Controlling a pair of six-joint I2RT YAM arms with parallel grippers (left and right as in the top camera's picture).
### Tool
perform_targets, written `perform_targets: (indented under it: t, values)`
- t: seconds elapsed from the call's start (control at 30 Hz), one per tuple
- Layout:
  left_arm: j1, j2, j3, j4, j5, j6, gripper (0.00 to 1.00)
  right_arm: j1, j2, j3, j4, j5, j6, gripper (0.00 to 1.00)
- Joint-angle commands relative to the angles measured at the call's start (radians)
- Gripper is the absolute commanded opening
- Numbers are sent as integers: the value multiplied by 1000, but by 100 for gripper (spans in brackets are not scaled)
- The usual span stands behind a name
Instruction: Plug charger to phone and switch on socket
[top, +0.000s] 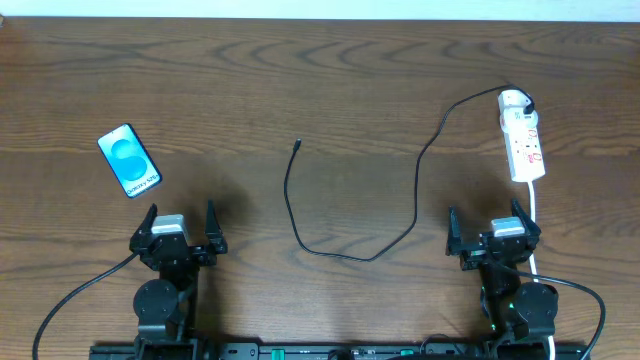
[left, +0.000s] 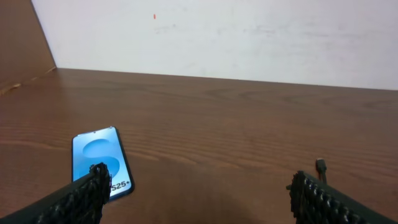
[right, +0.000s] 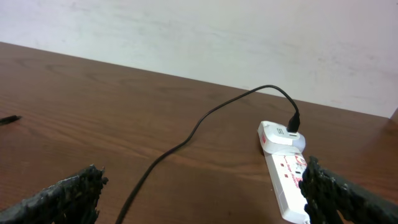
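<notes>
The phone (top: 129, 160) lies flat at the left of the table, screen up; it also shows in the left wrist view (left: 99, 160). The charger cable (top: 340, 250) loops across the middle, its connector tip (top: 298, 145) loose on the wood. Its white plug adapter (top: 515, 101) sits in the far end of the socket strip (top: 526, 145). In the right wrist view the strip (right: 287, 180) and adapter (right: 280, 134) are ahead to the right. My left gripper (top: 181, 225) is open and empty, near the phone. My right gripper (top: 493, 228) is open and empty, just before the strip.
The strip's white cord (top: 532, 215) runs back past my right gripper toward the table's front edge. A white wall (left: 249, 37) stands behind the far edge. Black robot cables trail from both arm bases at the front.
</notes>
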Motion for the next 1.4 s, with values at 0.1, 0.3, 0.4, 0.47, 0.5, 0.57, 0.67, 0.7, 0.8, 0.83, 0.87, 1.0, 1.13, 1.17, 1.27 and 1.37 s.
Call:
perform_targets:
  t: [0.1,0.3,0.4,0.47,0.5,0.57,0.67,0.7,0.8,0.83,0.87,1.0,1.13,1.17,1.27,1.37]
  values:
    - [-2,61,13,-18,0,2,93,5,-6,-1,-4,1,11,99]
    - [-2,171,96,-18,0,2,93,5,-6,-1,-4,0,11,99]
    - [-2,237,154,-18,0,-1,93,5,-6,-1,-4,1,11,99]
    - [-2,290,200,-18,0,-6,93,5,-6,-1,-4,1,11,99]
    - [-2,320,224,-18,0,-15,93,5,-6,-1,-4,1,11,99]
    - [-2,372,264,-18,0,-29,93,5,-6,-1,-4,1,11,99]
    - [-2,450,328,-37,6,-32,93,5,-6,-1,-4,1,11,99]
    - [-2,475,353,-50,16,-32,93,5,-6,-1,-4,1,11,99]
    - [-2,544,424,-96,26,-38,93,5,-6,-1,-4,1,11,99]
    - [-2,568,451,-115,26,-40,93,5,-6,-1,-4,1,11,99]
    - [-2,590,477,-134,27,-40,93,5,-6,-1,-4,1,11,99]
    - [-2,688,609,-229,45,-47,93,5,-6,-1,-4,1,11,99]
    - [-2,800,768,-317,46,-51,93,5,-6,-1,-4,1,11,99]
    - [-2,819,796,-331,47,-51,93,5,-6,-1,-4,1,11,99]
    - [-2,874,874,-371,48,-51,93,5,-6,-1,-4,1,11,99]
    - [-2,945,967,-428,49,-50,93,5,-6,-1,-4,1,11,99]
